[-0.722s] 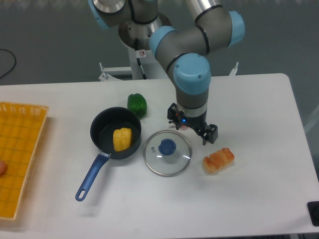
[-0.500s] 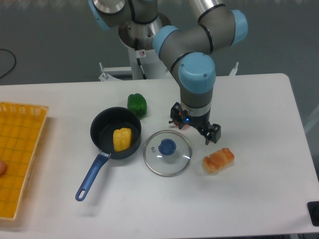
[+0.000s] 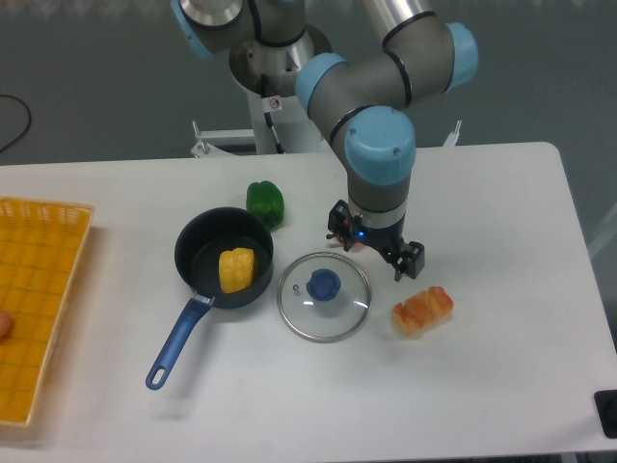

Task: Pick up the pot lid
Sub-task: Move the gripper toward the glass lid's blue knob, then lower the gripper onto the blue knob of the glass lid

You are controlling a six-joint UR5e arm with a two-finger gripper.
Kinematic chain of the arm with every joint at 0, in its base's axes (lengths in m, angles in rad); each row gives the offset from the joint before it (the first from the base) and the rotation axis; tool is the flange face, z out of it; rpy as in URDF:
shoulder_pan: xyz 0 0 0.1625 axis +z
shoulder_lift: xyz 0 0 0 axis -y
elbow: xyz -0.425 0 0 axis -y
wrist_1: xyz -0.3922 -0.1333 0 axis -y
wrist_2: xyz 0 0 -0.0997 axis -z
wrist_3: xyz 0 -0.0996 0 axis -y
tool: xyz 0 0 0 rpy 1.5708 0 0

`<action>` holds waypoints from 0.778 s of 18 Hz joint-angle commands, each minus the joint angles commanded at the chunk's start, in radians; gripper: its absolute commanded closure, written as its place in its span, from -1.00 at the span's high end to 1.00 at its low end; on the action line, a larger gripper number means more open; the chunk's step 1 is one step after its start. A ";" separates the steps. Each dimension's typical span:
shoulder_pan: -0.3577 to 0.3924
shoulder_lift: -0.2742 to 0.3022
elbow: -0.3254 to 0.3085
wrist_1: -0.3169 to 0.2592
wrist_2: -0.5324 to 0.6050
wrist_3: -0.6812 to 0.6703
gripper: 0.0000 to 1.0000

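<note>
1. The black pan (image 3: 198,239) is set on the white counter (image 3: 260,405), with its blue handle (image 3: 177,344) pointed toward the near left of the view. A yellow item (image 3: 236,269) is held inside it.
2. An orange crate (image 3: 43,299) is cut off by the left edge of the view; a small reddish item (image 3: 5,324) is partly seen in it.
3. A green item (image 3: 265,204) is placed just beyond the pan. A brown, bread-like piece (image 3: 422,312) is placed near the lid (image 3: 325,320), on its right. A pinkish item (image 3: 349,243) is partly hidden by the tool (image 3: 375,244).
4. The lid, clear with a blue knob (image 3: 324,285), is laid on the counter just right of the pan, below and left of the tool in the view. The tool's fingers are spread apart; its exact height cannot be told.
</note>
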 joint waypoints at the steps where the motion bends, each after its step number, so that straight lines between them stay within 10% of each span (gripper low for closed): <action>1: -0.002 0.000 -0.003 0.000 0.000 -0.008 1.00; 14: -0.123 -0.077 -0.046 0.054 0.100 -0.003 1.00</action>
